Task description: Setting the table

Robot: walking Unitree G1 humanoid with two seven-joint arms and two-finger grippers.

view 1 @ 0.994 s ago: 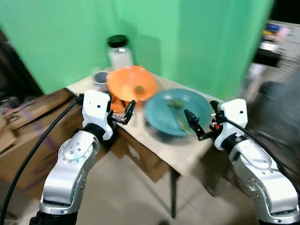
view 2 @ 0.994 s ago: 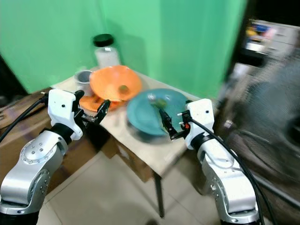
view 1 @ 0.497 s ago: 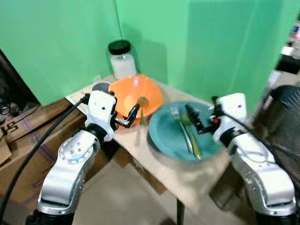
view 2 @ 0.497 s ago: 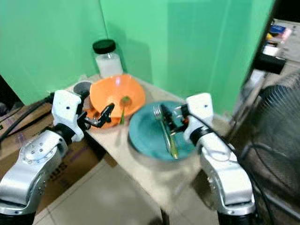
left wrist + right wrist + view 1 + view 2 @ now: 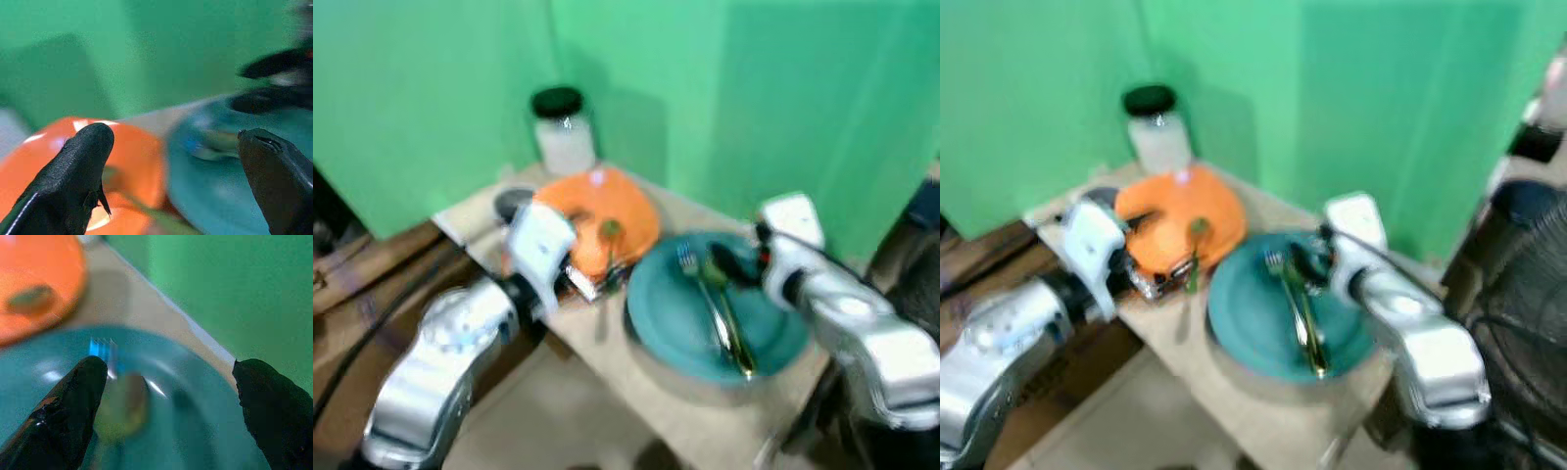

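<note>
A white-filled jar (image 5: pixel 564 134) with a black lid stands at eleven o'clock before the green backdrop (image 5: pixel 783 88).

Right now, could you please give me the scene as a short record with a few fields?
surface: small table before a green backdrop
teal plate: holds a fork and a spoon, side by side
orange bowl: on the table, left of the plate, green spoon in it
jar: black lid, behind the bowl
left gripper: open, near the bowl
right gripper: open, over the plate and cutlery
image: blurred
</note>
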